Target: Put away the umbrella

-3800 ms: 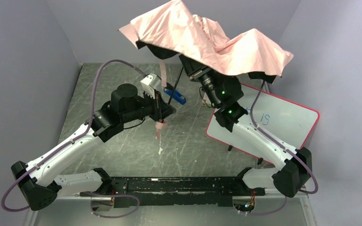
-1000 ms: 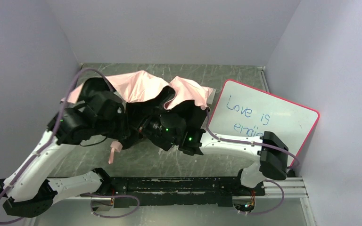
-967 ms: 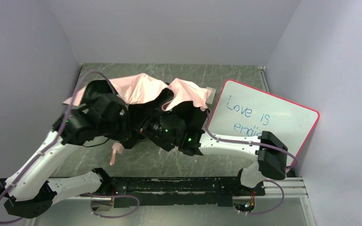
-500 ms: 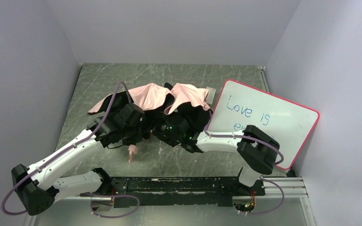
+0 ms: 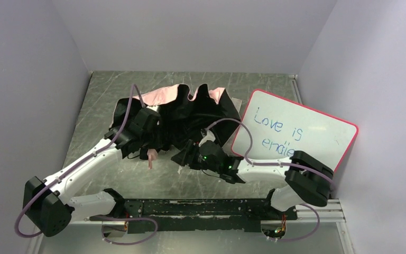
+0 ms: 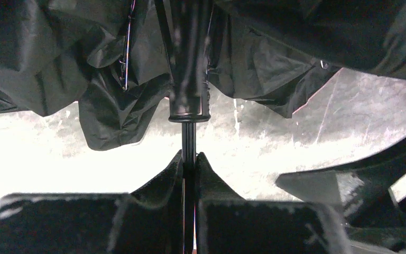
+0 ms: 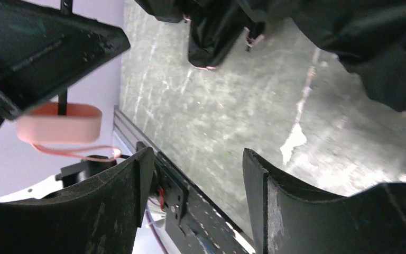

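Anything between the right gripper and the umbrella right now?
Nothing visible. The right gripper is open and empty over the table, with the umbrella and its black fabric just ahead of the fingers. The left gripper is shut on the shaft.

White shells, black joints: left arm (image 5: 82, 165), right arm (image 5: 264, 168). Behind left claw (image 6: 189, 159): looped mauve cable (image 5: 128, 111). Behind right claw (image 7: 196, 153): green LEDs (image 5: 204, 157).
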Available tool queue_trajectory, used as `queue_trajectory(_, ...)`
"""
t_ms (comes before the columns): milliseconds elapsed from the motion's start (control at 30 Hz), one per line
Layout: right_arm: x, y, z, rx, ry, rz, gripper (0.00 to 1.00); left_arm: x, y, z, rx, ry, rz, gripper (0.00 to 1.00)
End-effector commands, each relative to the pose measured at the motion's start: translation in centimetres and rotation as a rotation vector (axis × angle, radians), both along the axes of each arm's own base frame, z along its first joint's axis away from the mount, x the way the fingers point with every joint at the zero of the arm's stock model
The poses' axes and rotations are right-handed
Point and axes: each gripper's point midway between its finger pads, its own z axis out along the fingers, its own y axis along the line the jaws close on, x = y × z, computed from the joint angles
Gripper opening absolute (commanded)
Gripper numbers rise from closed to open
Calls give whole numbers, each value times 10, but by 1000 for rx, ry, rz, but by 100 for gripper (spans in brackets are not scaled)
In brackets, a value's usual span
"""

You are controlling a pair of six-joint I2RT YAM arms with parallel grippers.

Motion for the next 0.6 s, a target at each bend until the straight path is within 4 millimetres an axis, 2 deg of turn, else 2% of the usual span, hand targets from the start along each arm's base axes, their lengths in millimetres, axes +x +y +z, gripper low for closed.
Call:
queue_trajectory(0,-5,-22,2,-33,-38,-24,65,25,-12,6,-53,-85,-24,5)
queue_trajectory(67,-8,-31,-1,-62,-55,-33,65,24,-14,-2,-47,-70,-43,5)
queue_trajectory(133,-7,-40,1,-83,-75,-45,65,22,-12,-8,-32,-52,-45,25)
queue_trajectory(200,-5,-48,7,-104,-108,-58,65,19,-8,-11,-19,-47,-38,41)
queue_trajectory(300,1,-62,19,-153,-168,-88,65,16,-3,-7,-22,-56,-29,56)
queue_trajectory(367,5,-70,28,-190,-210,-103,65,14,0,0,-23,-65,-29,60)
queue_trajectory(433,10,-79,38,-230,-252,-118,65,9,4,9,-20,-68,-34,68)
queue_trajectory(567,21,-97,63,-336,-350,-143,65,3,12,47,-45,-149,-39,71)
